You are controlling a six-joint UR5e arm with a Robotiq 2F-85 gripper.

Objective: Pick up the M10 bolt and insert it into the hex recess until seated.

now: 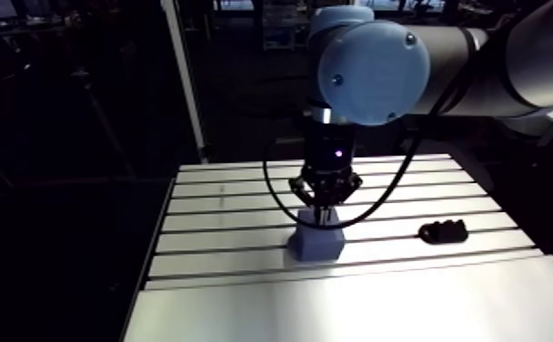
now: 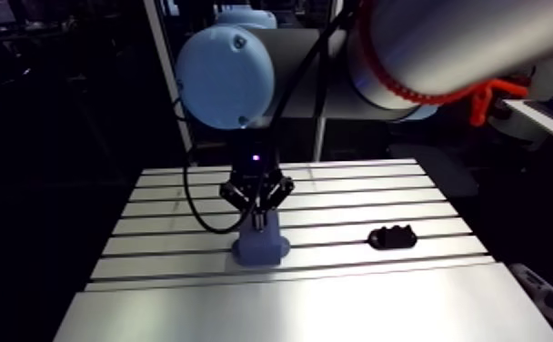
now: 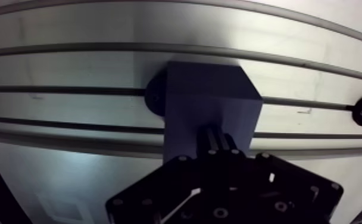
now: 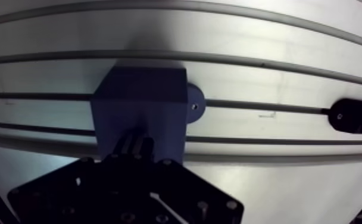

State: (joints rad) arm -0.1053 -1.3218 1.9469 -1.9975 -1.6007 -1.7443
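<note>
Tool [image 1: 321,215] poised at the top face of the blue block [image 3: 210,95] on the tabletop [image 1: 244,314]. Its fingers are drawn almost together, seemingly pinching a slim dark shaft, judged to be the M10 bolt [image 3: 220,138]. A black holder [image 1: 443,232] lies well apart, at the block's three o'clock in the arm view. Risk: a head turned off the recess flats would jam on the rim, or the bolt would slip in the grip. The hex recess is hidden under the tool, and the bolt's head cannot be made out.

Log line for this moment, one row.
gripper: at block top | bolt: seemingly between fingers | black part: apart from block
</note>
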